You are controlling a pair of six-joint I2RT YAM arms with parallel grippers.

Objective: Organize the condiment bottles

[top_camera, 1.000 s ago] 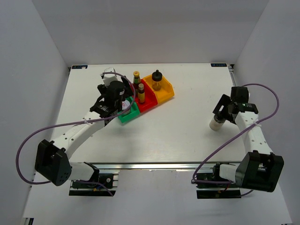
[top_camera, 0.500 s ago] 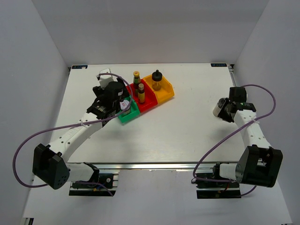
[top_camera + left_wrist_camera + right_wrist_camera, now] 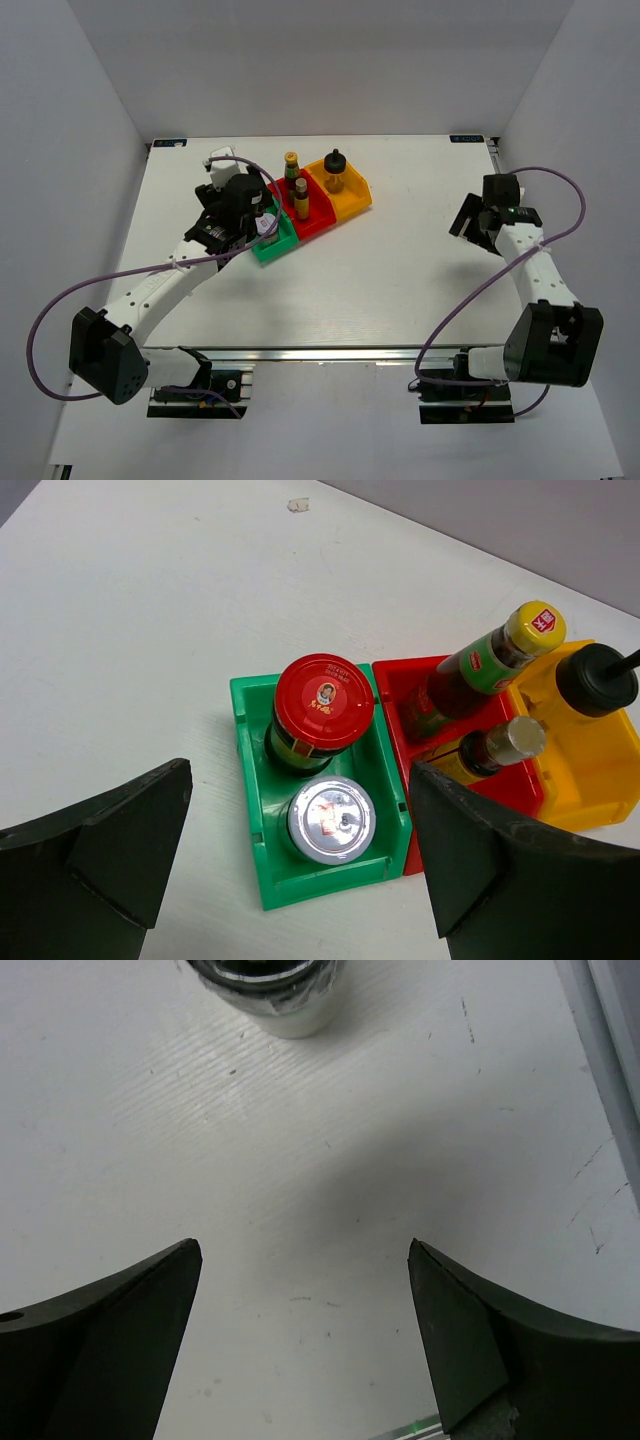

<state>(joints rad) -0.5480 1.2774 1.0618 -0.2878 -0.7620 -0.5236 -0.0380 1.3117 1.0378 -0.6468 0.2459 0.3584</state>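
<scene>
My left gripper [image 3: 300, 768] [image 3: 258, 222] is open and empty, hovering over the green bin [image 3: 248, 800]. That bin holds the red-capped dark jar [image 3: 323, 700] and the white-lidded jar [image 3: 331, 820]. The red bin [image 3: 395, 680] holds the yellow-capped dark sauce bottle [image 3: 480, 660] and the slim yellow bottle [image 3: 500, 745]. A black-topped shaker [image 3: 595, 678] stands in the orange bin [image 3: 590, 780]. My right gripper [image 3: 303, 1245] [image 3: 468, 218] is open and empty above the table. A white-bodied shaker [image 3: 265, 1000] lies just beyond its fingertips and is hidden in the top view.
The three bins stand in a slanted row at the table's far middle [image 3: 320, 222]. The right table edge [image 3: 610, 1060] runs close to my right gripper. White walls enclose the table on three sides.
My right gripper swung toward the far side, and the white shaker beside it no longer shows in the top view. My left gripper drew back slightly left from the green bin.
</scene>
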